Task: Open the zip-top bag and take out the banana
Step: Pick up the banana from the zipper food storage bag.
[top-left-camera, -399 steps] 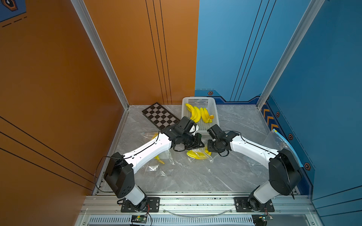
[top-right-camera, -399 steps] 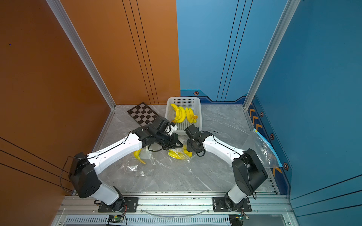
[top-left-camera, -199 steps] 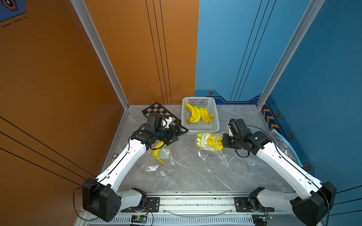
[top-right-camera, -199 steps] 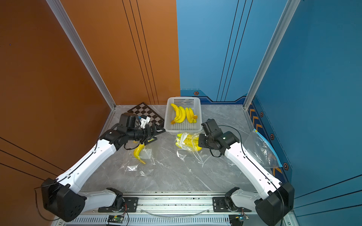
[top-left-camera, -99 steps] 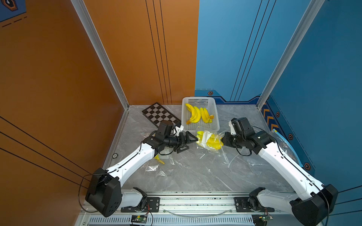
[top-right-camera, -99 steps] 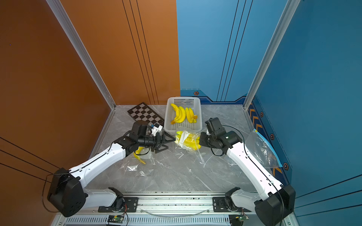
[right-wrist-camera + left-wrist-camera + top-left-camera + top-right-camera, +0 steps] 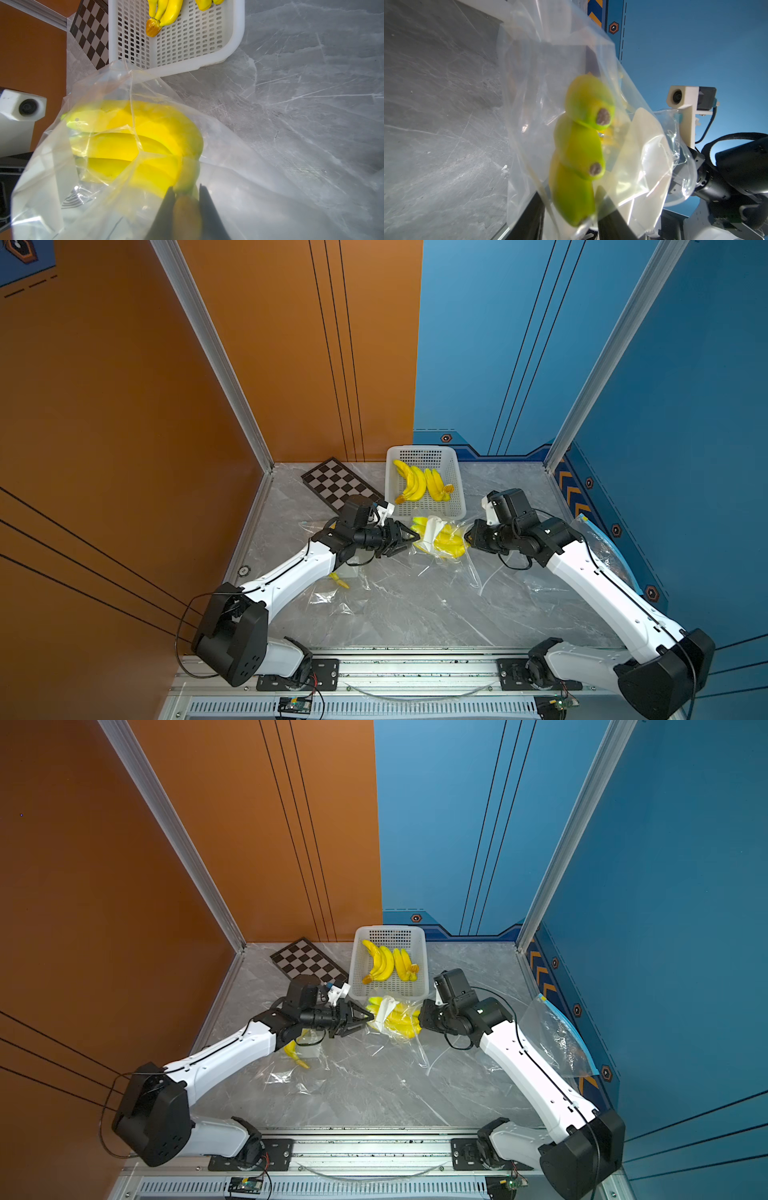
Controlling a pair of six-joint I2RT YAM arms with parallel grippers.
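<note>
Grey marble table, orange and blue walls. Zip-top bag with the banana bunch inside is held up between the two grippers, just in front of the white basket. Right gripper is clenched on the bunch's stem through the plastic. Left gripper straddles the bag's opposite end at the banana tips; it's open, not pinching. Checkerboard sits beside the basket.

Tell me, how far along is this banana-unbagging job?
Two yellow banana bunches already lie in the white perforated basket. The right gripper pinches the stem of a third bunch, still inside the clear plastic bag; the left gripper straddles the bag's far end. Left: pulling bunch and bag apart.
</note>
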